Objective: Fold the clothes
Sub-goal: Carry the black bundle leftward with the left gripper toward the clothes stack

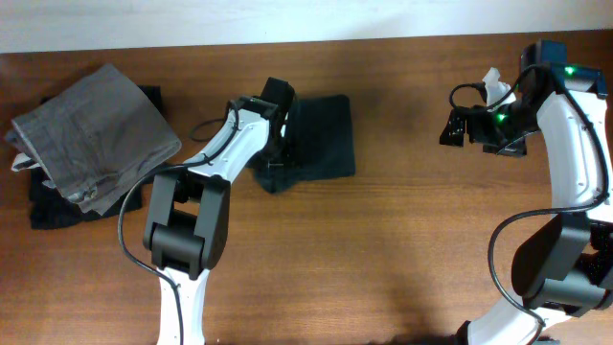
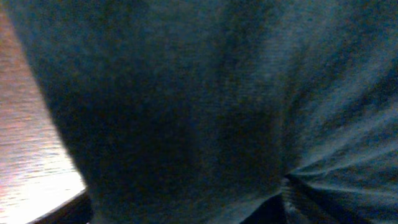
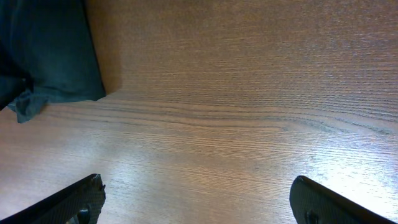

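Centrally, folded T-shirt (image 1: 324, 134) on tabletop (image 1: 402, 240); left end effector (image 1: 281, 120) over it (grip state indiscernible); right end effector (image 3: 198, 190) spread, well apart.

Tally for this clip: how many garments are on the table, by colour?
Dark charcoal T-shirt: 1
Grey trousers: 1
Black garment under the trousers: 1
Total: 3
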You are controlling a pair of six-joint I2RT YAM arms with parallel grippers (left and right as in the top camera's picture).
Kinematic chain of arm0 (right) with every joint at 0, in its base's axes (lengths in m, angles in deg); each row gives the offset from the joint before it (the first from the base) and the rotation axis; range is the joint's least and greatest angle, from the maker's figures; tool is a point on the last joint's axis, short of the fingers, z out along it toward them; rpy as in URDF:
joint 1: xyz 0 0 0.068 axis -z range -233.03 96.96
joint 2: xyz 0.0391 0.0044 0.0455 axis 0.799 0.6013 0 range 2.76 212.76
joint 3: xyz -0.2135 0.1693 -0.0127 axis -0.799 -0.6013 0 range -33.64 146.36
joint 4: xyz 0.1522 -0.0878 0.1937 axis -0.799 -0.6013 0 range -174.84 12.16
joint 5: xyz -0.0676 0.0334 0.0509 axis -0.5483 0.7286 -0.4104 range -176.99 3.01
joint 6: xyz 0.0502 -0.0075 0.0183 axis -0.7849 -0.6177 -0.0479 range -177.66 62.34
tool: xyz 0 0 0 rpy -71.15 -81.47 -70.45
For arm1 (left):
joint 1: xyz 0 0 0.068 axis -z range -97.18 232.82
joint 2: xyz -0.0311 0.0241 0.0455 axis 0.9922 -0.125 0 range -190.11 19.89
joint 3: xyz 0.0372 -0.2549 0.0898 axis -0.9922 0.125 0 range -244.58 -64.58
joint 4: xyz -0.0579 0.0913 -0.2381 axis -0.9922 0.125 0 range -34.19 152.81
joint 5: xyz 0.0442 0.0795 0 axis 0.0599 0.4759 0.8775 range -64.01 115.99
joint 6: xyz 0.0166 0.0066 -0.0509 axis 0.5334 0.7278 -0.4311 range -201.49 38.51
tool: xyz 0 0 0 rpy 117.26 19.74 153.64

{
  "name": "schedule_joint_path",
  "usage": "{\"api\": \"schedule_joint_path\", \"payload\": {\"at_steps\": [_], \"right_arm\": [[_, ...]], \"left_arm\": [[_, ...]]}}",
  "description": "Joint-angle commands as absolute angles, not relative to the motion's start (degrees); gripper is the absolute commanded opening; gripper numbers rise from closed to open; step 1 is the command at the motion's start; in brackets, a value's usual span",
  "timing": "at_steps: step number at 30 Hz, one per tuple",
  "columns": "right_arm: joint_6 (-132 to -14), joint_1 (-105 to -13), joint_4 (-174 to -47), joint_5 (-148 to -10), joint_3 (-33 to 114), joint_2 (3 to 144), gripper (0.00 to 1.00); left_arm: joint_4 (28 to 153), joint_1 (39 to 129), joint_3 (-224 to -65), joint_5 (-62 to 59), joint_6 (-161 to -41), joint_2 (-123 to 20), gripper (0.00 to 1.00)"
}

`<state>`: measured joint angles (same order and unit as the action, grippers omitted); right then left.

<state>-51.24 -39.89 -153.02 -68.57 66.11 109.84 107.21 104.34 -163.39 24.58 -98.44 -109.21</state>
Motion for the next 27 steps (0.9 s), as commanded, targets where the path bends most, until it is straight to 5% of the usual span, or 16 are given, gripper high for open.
{"api": "schedule_joint_path", "payload": {"at_steps": [1,3,5,27], "right_arm": [[-51.29,-39.49,-153.02,-69.10,65.89,110.17,0.99],[-51.29,-39.49,-153.02,-69.10,65.89,110.17,0.99],[-51.29,-39.49,-153.02,-69.10,65.89,110.17,0.99],[-51.29,-39.49,-153.02,-69.10,65.89,110.17,0.99]], "left_arm": [[107.39,104.41,-160.17,25.24,-98.66,-110.63,0.31],[107.34,104.41,-160.17,25.26,-98.63,-110.63,0.07],[107.17,104.41,-160.19,25.26,-98.61,-110.63,0.01],[114.79,99.27,-185.99,35.53,-84.45,-110.58,0.01]]}}
